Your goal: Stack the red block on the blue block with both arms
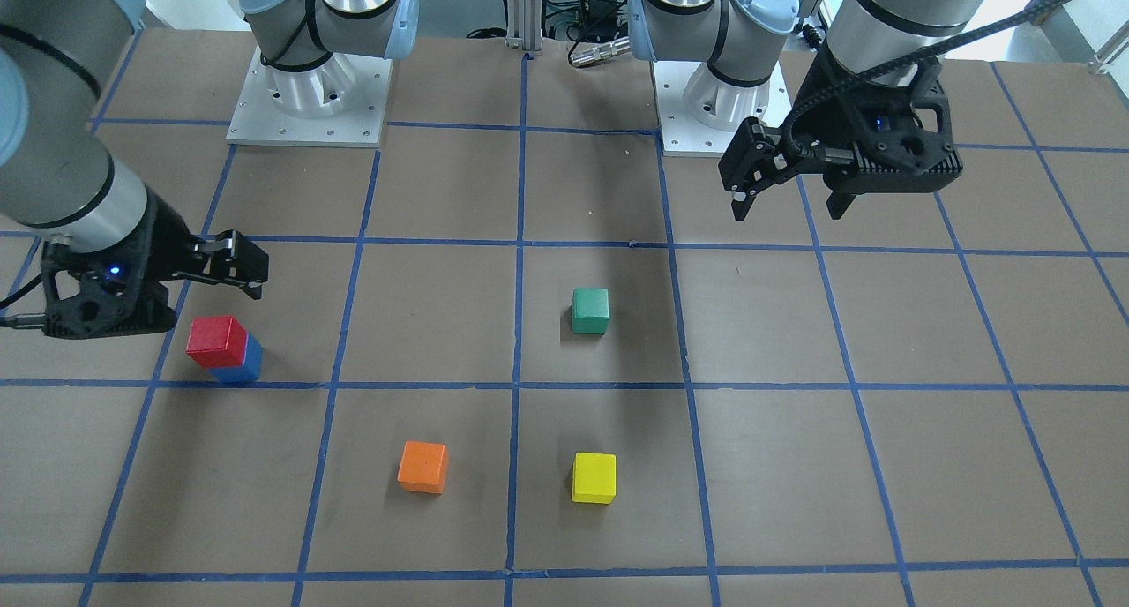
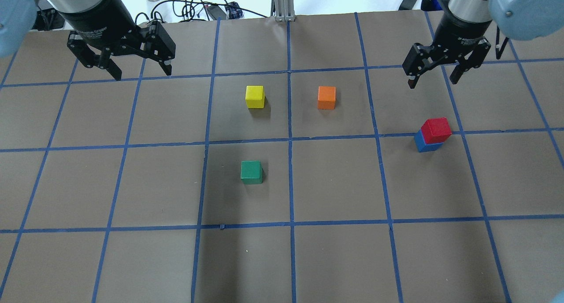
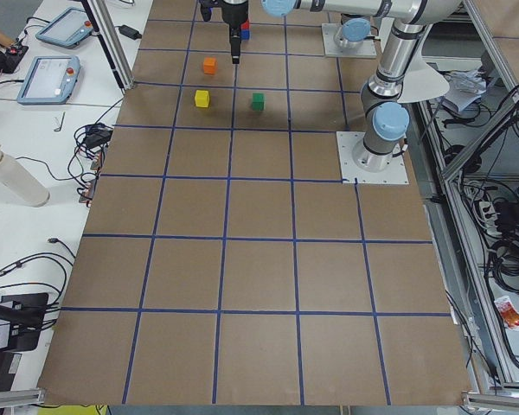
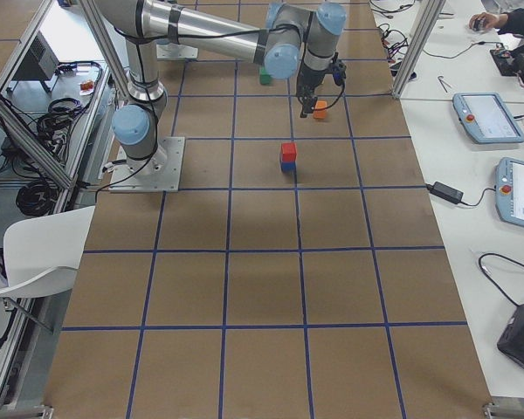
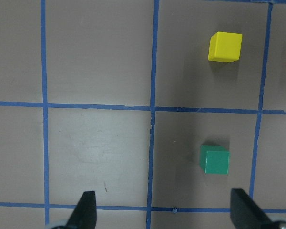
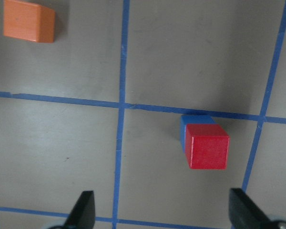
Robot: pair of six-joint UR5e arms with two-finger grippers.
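The red block (image 1: 216,340) sits on top of the blue block (image 1: 240,366), slightly offset, on the brown table at the robot's right; the stack also shows in the overhead view (image 2: 436,129) and the right wrist view (image 6: 208,145). My right gripper (image 2: 433,80) is open and empty, raised over the table near the stack, apart from it. Its fingertips (image 6: 86,210) frame the bottom of the right wrist view. My left gripper (image 2: 142,74) is open and empty, raised over the table's far left; it also shows in the front-facing view (image 1: 788,208).
A green block (image 2: 251,171), a yellow block (image 2: 254,96) and an orange block (image 2: 326,97) stand apart near the table's middle. Blue tape lines grid the brown table. The two arm bases (image 1: 309,95) stand at the robot's edge.
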